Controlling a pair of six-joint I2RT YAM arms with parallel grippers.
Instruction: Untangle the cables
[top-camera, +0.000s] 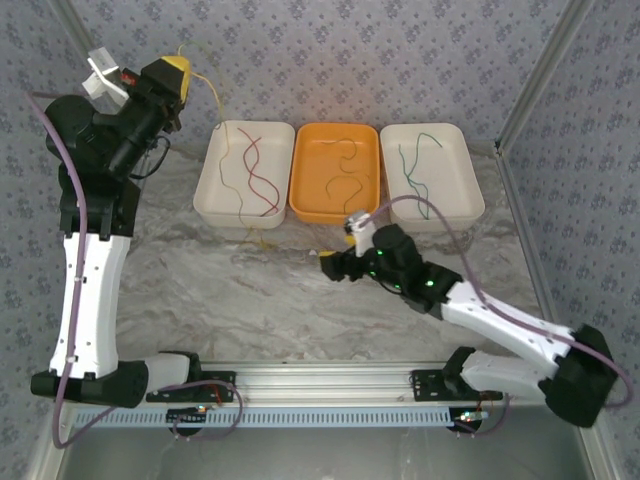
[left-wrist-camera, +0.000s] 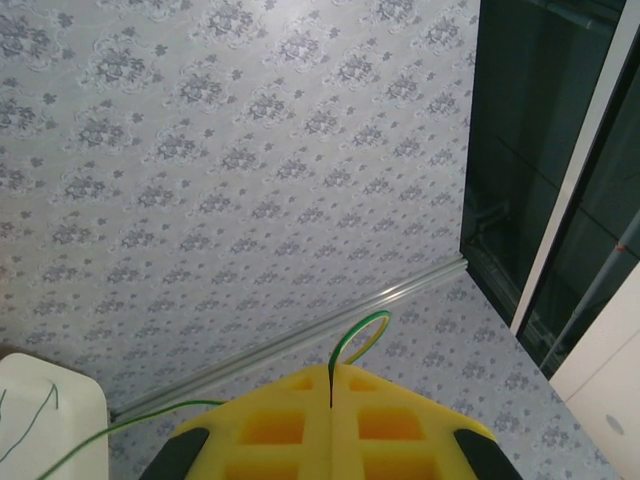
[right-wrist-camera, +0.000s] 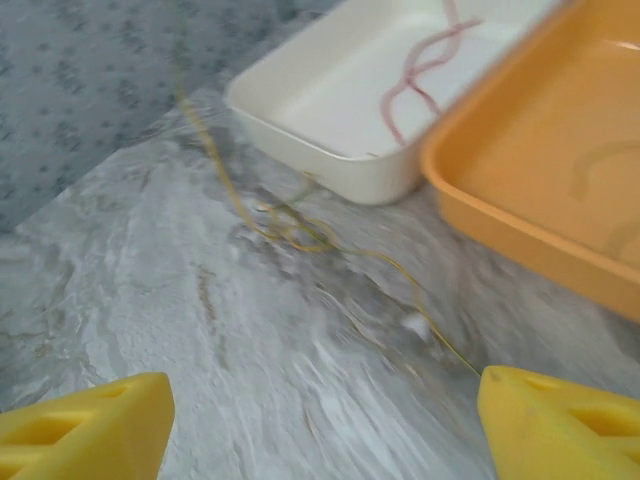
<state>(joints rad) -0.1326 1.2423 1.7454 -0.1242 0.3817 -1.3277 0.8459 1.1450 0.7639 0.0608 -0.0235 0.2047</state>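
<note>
L gripper (top-camera: 178, 68) up at far left, pinched shut on one end of thin yellow-green wire (left-wrist-camera: 358, 330). Wire drops across left white tray (top-camera: 205, 185) to a small knot (right-wrist-camera: 288, 222) on table (top-camera: 220, 290) just near of it. R gripper (right-wrist-camera: 322, 390) well above table, right of knot, jaws wide, holding nothing. Risk: w/ nothing pinning the knot, any L pull prob cinches it, or drags wire thru tray & snags red wires (top-camera: 262, 175)
</note>
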